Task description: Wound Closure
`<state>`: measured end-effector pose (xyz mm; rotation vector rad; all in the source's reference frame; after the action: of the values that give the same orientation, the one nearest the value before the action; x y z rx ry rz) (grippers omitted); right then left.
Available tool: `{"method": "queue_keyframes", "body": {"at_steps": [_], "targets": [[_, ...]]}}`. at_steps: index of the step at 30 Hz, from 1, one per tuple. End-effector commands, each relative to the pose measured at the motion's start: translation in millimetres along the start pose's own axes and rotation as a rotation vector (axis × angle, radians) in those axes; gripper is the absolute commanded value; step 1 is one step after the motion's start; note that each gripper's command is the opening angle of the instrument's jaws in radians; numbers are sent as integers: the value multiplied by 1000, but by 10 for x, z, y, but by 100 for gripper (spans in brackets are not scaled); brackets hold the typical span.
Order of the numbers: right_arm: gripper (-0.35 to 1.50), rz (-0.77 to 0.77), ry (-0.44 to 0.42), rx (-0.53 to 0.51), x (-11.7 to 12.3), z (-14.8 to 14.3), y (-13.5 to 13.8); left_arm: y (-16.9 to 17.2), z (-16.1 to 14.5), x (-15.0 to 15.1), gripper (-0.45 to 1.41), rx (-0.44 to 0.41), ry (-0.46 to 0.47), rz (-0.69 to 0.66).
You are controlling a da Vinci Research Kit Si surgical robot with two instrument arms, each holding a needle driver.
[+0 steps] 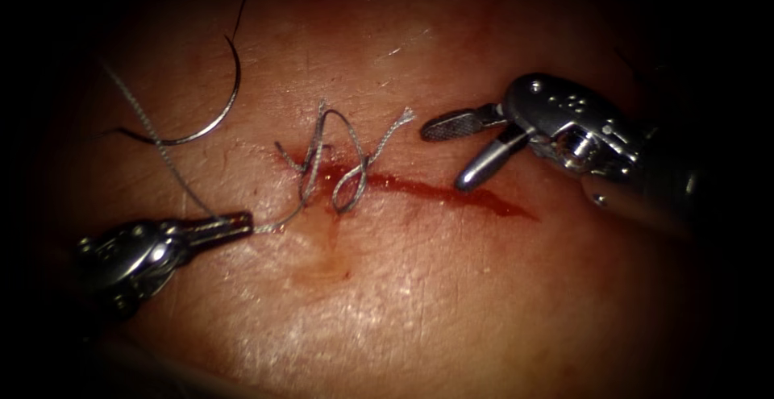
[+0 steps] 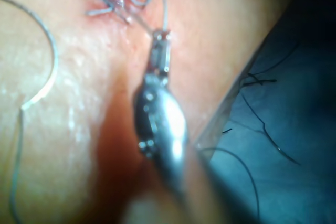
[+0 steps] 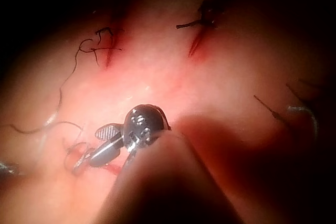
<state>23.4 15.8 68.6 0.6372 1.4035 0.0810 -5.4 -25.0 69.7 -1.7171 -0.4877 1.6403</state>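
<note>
Two needle drivers work over the tissue (image 1: 419, 302). The left tool (image 1: 242, 222) is clenched on the thread (image 1: 278, 223), just left of the looped thread at the cut (image 1: 451, 191). The right tool (image 1: 451, 153) is released and holds nothing, above the cut's right part. The curved needle (image 1: 218, 117) lies free on the tissue, upper left.

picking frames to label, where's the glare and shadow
Endoscope view: bright middle, dark edges; glare on the open, empty right hand; the left hand is shut on thread; the needle lies free on the tissue, left of the cut. Left wrist view: glare on the left hand, its shadow on the tissue. Right wrist view: dark surround, shaft shadow on the tissue.
</note>
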Motion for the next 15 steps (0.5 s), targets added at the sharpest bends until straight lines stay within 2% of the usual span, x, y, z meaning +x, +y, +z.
{"method": "queue_keyframes", "body": {"at_steps": [1, 5, 6, 10, 15], "targets": [[120, -25, -24, -21, -3, 12, 11, 6, -5, -11, -45, 1, -4, -4], [120, -47, -65, -105, -3, 18, 22, 11, -15, -11, -45, 0, -3, -5], [120, -39, -86, -177, -10, 16, 30, 11, -28, -5, -45, 11, -1, -4], [120, -24, -81, -244, -21, 12, 31, 8, -38, 7, -45, 25, -3, 10], [120, -19, -52, -251, -36, 23, 33, 5, -41, 12, -45, 32, -4, 18]]}}
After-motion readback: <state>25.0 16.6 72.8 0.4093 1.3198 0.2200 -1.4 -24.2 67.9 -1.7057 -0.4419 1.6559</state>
